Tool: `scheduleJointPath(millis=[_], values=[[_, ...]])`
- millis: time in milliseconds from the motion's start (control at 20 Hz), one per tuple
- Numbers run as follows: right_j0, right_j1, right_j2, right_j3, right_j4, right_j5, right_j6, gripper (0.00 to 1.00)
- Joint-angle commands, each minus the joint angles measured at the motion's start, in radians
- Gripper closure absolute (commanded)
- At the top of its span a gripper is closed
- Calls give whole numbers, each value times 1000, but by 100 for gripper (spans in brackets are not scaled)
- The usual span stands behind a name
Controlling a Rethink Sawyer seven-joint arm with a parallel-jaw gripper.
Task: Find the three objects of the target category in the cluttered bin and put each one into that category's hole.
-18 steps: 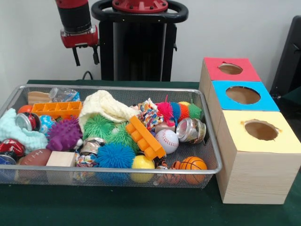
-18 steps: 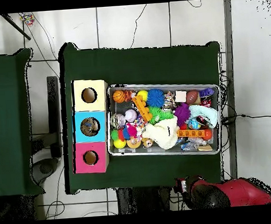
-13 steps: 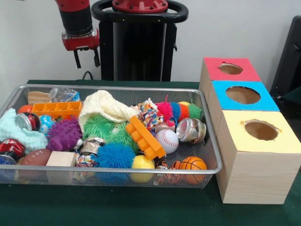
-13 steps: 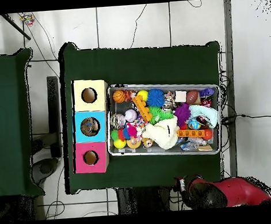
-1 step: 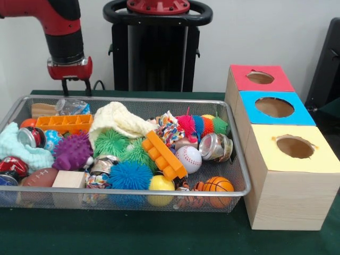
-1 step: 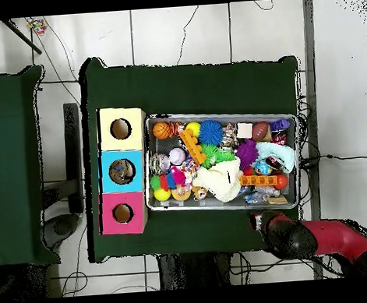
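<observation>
A wire mesh bin (image 5: 234, 154) holds mixed clutter. A baseball (image 5: 188, 158), a basketball (image 5: 218, 184), a yellow ball (image 5: 161, 183) and a brown football (image 5: 40, 177) lie toward its front. Spiky balls lie among them: blue (image 5: 130, 175), green (image 5: 111, 142) and purple (image 5: 71, 151). An orange toy brick (image 5: 163, 155) rests across the middle. My gripper (image 5: 76, 88) hangs open and empty just above the bin's far left rim. In the overhead view the gripper (image 6: 262, 219) sits beside the bin (image 6: 219, 113) edge.
Three wooden boxes with round holes stand right of the bin: red (image 5: 260, 78), blue (image 5: 274, 107), yellow (image 5: 295, 147). A cream cloth (image 5: 119, 119), crushed cans (image 5: 215, 146), an orange block (image 5: 64, 123) and a wood block (image 5: 69, 179) crowd the bin.
The arm has swung left in the front view and come lower, from behind the bin to its far left rim. Nothing in the bin has moved.
</observation>
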Motion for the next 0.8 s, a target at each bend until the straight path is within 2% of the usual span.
scheduleJointPath(millis=[50,250,600,800], values=[[18,62,23,-232,72,89,-38,0],[21,65,33,-253,80,111,-71,0],[72,69,-2,-264,39,59,2,0],[92,58,-17,-245,54,48,25,0]])
